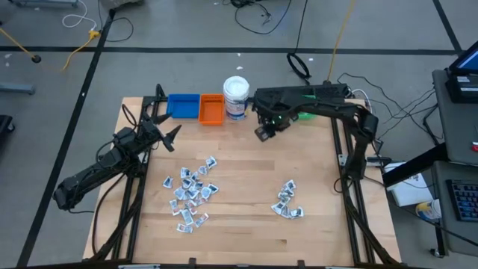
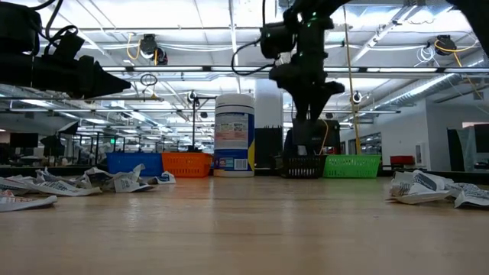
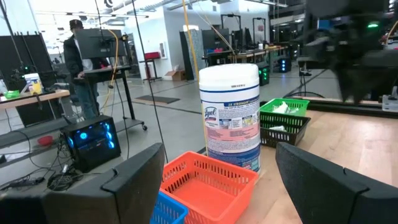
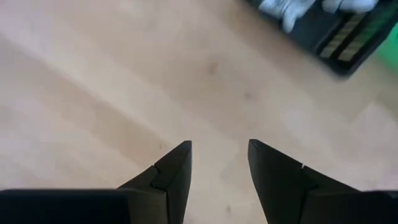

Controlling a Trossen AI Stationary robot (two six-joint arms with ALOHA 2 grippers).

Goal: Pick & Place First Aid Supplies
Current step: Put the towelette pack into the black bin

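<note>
The first aid packets lie flat on the table in two heaps: a large one near the middle left and a small one to the right; the low view shows the left heap and the right heap. A few white packets lie in the black bin. My left gripper hovers open above the table, facing the bins at the far edge. My right gripper points down, open, over bare wood beside the black bin. Neither holds anything.
Along the far edge stand a blue bin, an orange bin, a white jar with a blue label, then the black bin and a green bin, partly under my right arm. A person stands in the room beyond.
</note>
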